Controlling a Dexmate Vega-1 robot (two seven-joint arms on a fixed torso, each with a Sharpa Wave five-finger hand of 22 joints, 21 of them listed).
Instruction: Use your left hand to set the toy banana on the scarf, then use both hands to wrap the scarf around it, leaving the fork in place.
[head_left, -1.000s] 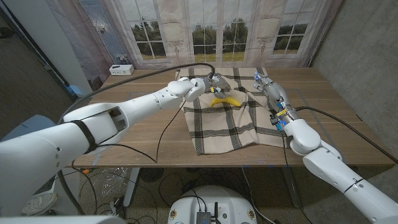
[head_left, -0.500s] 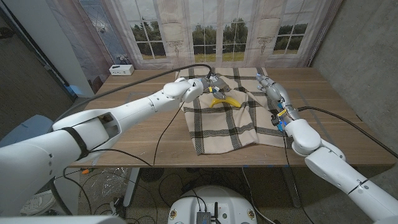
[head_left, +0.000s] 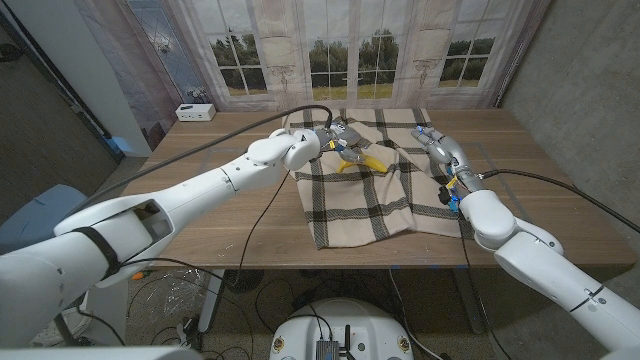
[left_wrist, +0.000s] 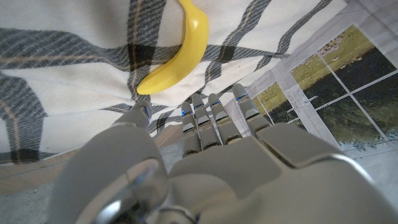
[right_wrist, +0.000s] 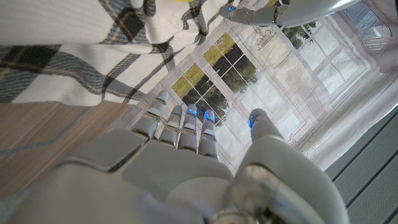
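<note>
The yellow toy banana (head_left: 361, 160) lies on the far part of the cream plaid scarf (head_left: 355, 195), which is spread over the middle of the table. My left hand (head_left: 330, 138) hovers over the far part of the scarf, just above the banana. In the left wrist view its fingers (left_wrist: 214, 121) are extended and apart, holding nothing, with the banana (left_wrist: 177, 53) and scarf (left_wrist: 68, 62) beyond them. My right hand (head_left: 440, 148) stands at the scarf's far right edge. In the right wrist view its fingers (right_wrist: 180, 121) are spread and empty beside the scarf (right_wrist: 74, 56).
A small white box (head_left: 195, 111) sits at the table's far left corner. A black cable (head_left: 270, 200) trails over the wooden table (head_left: 220, 215) left of the scarf. A curtain and window backdrop stand right behind the far edge.
My left forearm has swung out to the left, away from the scarf, while the hand stays over the far part of it. The right hand has drifted slightly right. The banana has not moved.
</note>
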